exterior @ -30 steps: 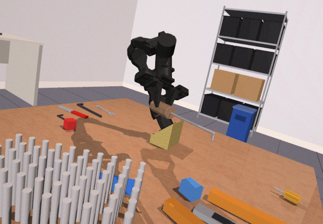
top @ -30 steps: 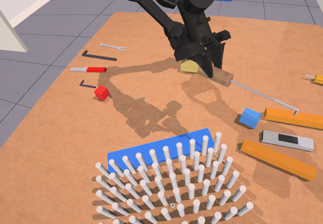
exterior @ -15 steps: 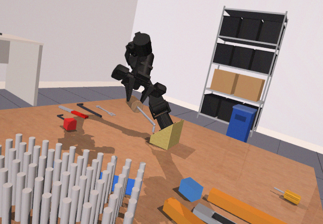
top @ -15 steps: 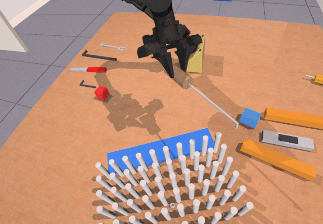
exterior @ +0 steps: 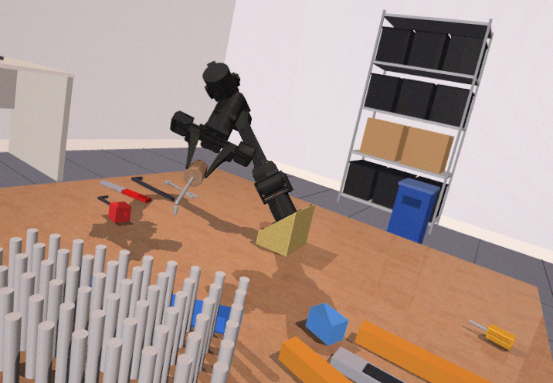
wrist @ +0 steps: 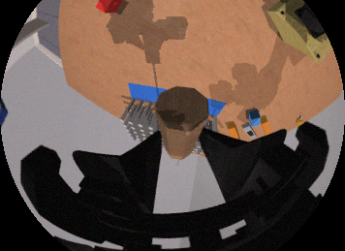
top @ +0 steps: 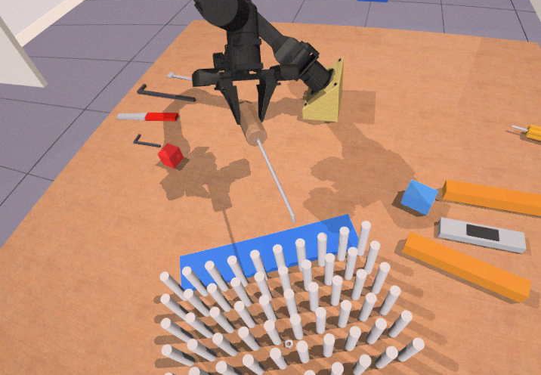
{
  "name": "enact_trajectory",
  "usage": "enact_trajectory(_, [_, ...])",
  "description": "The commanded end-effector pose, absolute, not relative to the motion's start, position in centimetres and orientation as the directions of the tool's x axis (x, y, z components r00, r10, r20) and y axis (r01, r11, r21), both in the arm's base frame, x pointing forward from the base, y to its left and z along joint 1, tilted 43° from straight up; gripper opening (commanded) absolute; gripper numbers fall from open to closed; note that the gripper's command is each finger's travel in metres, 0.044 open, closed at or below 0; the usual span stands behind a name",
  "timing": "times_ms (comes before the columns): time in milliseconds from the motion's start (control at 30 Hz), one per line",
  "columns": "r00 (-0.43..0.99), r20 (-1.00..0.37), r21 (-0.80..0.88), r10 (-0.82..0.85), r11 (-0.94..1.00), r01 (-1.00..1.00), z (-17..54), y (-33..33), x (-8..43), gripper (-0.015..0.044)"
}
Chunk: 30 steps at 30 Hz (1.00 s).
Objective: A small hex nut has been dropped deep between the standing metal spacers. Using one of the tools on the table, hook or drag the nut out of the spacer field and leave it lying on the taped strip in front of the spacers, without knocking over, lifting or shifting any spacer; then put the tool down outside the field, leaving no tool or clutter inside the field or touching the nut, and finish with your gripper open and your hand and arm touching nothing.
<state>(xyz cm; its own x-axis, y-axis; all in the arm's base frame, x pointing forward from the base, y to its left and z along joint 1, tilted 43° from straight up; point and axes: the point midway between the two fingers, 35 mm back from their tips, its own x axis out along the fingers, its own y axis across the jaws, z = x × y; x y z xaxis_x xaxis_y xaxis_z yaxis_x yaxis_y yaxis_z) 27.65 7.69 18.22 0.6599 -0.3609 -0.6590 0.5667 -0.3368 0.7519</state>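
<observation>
My gripper (top: pixel 250 119) (exterior: pixel 197 171) (wrist: pixel 180 133) is shut on the wooden handle of a hook tool (top: pixel 252 126) (exterior: pixel 195 174) (wrist: pixel 181 114), held above the table. Its thin metal rod points toward the spacers, and the small bent tip (top: pixel 292 217) (exterior: pixel 175 209) is in the air; in the top view it appears just behind the blue strip. The standing metal spacers (top: pixel 295 326) (exterior: pixel 96 332) are upright in rows. The hex nut (top: pixel 288 341) lies deep among them. The blue taped strip (top: pixel 270 241) (exterior: pixel 198 313) (wrist: pixel 142 91) lies along the field's edge nearest the arm, with no nut on it.
A red block (top: pixel 170 156) (exterior: pixel 120 211), hex keys (top: pixel 167 94), a red-handled tool (top: pixel 161 116) and a wrench (top: pixel 178 75) lie left. A blue block (top: pixel 418 197), orange bars (top: pixel 467 266) (top: pixel 492 197), a grey box (top: pixel 505 239) and a yellow screwdriver (exterior: pixel 500 337) lie right. The yellow base wedge (top: pixel 323 106) stands behind.
</observation>
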Motion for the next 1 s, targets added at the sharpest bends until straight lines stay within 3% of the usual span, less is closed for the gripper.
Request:
enact_trajectory(0, [0.666, -0.629, 0.776, -0.400, -0.368, 0.512, 19.2, 5.7, 27.0, 0.0000])
enact_trajectory(967, [0.652, -0.633, 0.771, -0.417, -0.411, 0.486, 12.2, -2.0, 28.8, 0.0000])
